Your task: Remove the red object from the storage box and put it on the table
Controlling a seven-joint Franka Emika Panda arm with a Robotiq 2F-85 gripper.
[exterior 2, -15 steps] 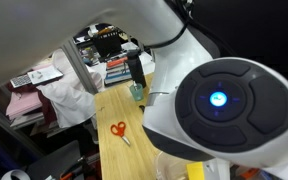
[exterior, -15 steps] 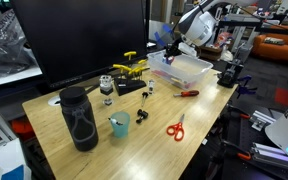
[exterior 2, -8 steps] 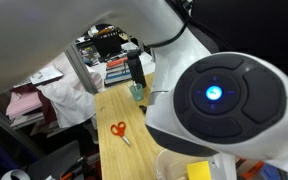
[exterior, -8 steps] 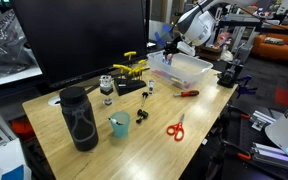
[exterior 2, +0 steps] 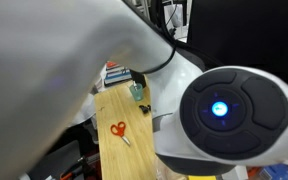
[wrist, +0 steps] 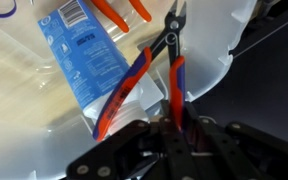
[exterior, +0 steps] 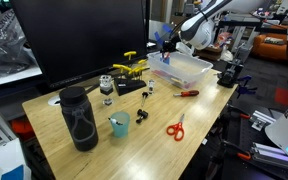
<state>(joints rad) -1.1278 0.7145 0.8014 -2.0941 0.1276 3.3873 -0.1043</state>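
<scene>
**Item:** red pliers (wrist: 162, 62), one pair.

**Handling:** probably stiff steel, fairly light and not fragile. The sleeved handles should grip well; the bare hinge and nose look slippery. The best hold is on a handle close to the hinge, since the free handle may swing.

**Location:** clamped in the closed gripper (wrist: 174, 122), hanging over the box (exterior: 184, 72) at the far right of the table (exterior: 144, 140).

**Also counted:** one box, one tube (wrist: 79, 55) inside it, and one pair of scissors (exterior: 175, 128) at the near right.
</scene>
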